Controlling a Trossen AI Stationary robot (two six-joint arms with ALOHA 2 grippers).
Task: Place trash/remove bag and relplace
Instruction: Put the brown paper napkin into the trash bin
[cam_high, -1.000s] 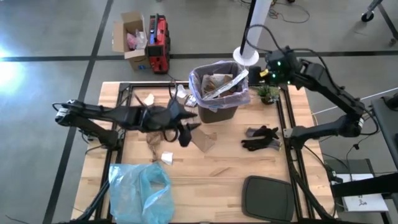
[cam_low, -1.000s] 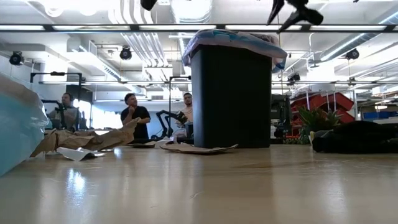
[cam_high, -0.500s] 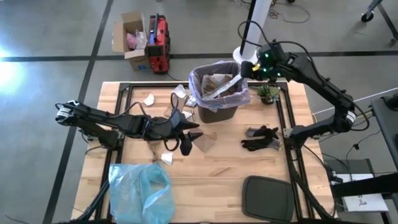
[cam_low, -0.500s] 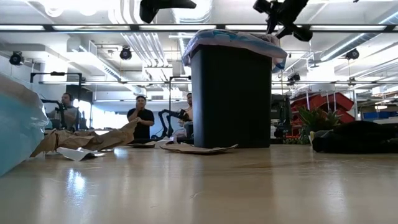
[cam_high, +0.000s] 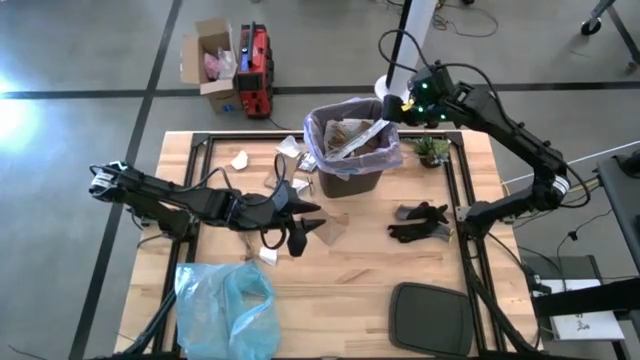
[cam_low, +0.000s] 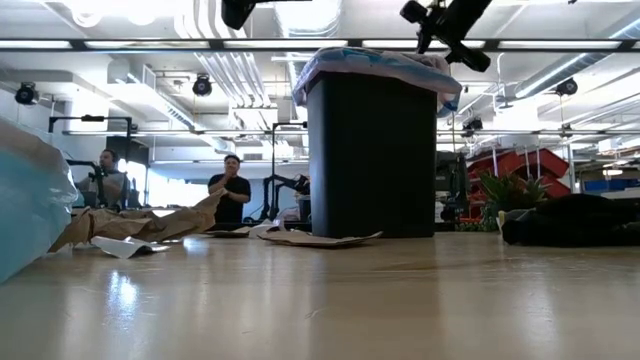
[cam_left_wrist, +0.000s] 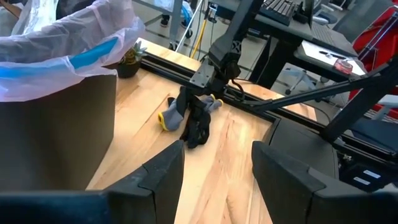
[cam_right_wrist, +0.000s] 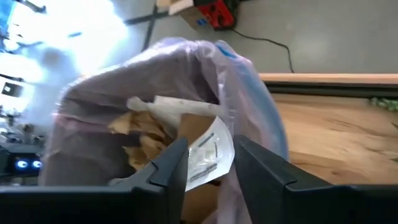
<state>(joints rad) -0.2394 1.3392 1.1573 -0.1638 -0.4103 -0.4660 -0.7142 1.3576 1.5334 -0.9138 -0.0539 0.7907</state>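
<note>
Right tool (cam_right_wrist: 208, 163) over bag (cam_right_wrist: 249, 118) (trash (cam_right_wrist: 146, 140) visible)

Bin (cam_high: 352, 150) mouth open, trash (cam_high: 350, 135) lower inside (room to enter); bare wood (cam_high: 360, 255) ahead of bin.

Trash (cam_high: 352, 135) in bag (cam_high: 318, 150) — gloves (cam_high: 420, 222) right.

Pale lavender bag (cam_high: 318, 138), black bin (cam_low: 372, 160)
</note>
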